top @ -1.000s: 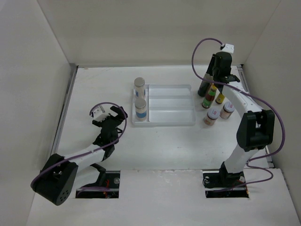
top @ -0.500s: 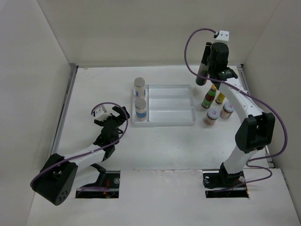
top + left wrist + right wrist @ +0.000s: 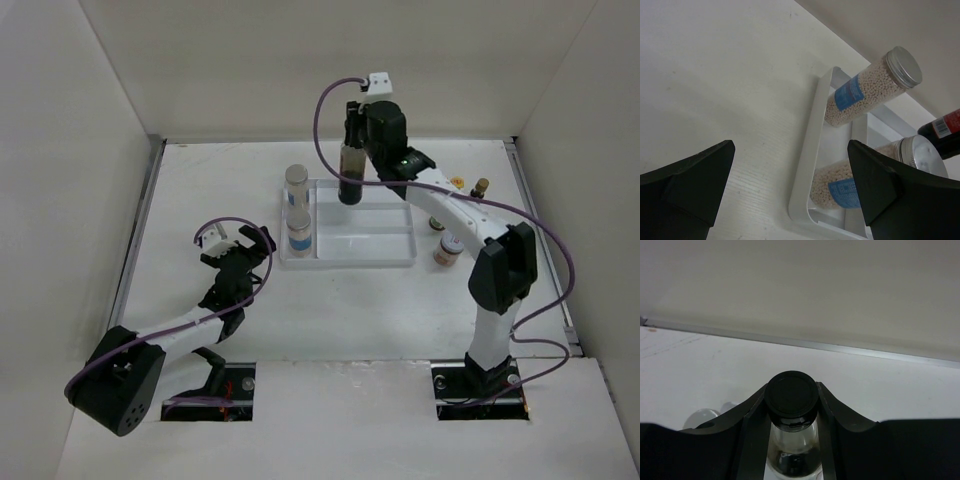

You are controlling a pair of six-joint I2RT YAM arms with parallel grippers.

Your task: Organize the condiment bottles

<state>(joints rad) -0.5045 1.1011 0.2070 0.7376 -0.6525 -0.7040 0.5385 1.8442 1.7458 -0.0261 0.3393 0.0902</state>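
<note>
Black fingers (image 3: 755, 440) of our right gripper (image 3: 351, 163) clamp the dark bottle (image 3: 350, 188) over the white tray (image 3: 350, 262); our left gripper (image 3: 243, 246) gapes wide.

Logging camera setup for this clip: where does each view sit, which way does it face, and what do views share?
Top external: above and behind the bases, looking down on the table; both arms show, left claw open, right claw gripping the dark bottle at the white tray.
Left wrist: low, facing the tray's end and two grey-lidded jars; its fingers frame the view.
Right wrist: faces the back wall past the bottle's black cap; its fingers flank it.
Shared: the dark bottle shows in all three.
</note>
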